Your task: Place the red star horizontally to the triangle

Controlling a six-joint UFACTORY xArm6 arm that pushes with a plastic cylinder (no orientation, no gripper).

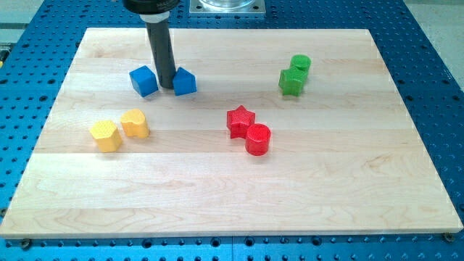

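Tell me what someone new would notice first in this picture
The dark rod stands near the view's top left, my tip wedged between two blue blocks. Mid-board, the red star touches a red cylinder; yellow blocks sit left and green blocks upper right.

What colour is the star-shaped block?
Red; the star shows in the camera view.

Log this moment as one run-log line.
my tip: between blue cube and blue triangle block | red star block: touching red cylinder, untouched, right of and below triangle | step: not done
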